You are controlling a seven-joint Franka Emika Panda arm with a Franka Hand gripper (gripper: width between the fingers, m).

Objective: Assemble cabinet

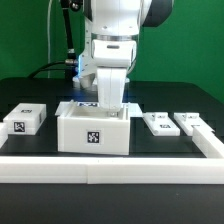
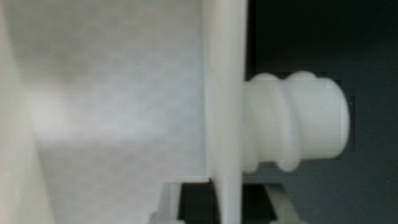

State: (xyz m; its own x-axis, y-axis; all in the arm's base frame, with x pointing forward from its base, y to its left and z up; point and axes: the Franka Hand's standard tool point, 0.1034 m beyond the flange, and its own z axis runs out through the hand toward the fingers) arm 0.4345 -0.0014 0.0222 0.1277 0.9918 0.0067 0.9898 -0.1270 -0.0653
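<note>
The cabinet (image 1: 93,130), a large white open box with a tag on its front, stands in the middle of the black table. My gripper (image 1: 110,106) reaches down into its open top, and the fingertips are hidden behind the box walls there. In the wrist view a thin white cabinet wall (image 2: 226,90) runs edge-on between my jaws, with a ribbed white knob (image 2: 295,118) sticking out of one side. The gripper (image 2: 228,199) has a dark pad (image 2: 198,198) pressed on each side of that wall. Two small flat tagged panels (image 1: 158,122) (image 1: 190,122) lie at the exterior view's right.
A small white tagged block (image 1: 26,120) lies at the exterior view's left. A raised white border (image 1: 110,166) runs along the table's front and up the right side. A green wall stands behind the arm.
</note>
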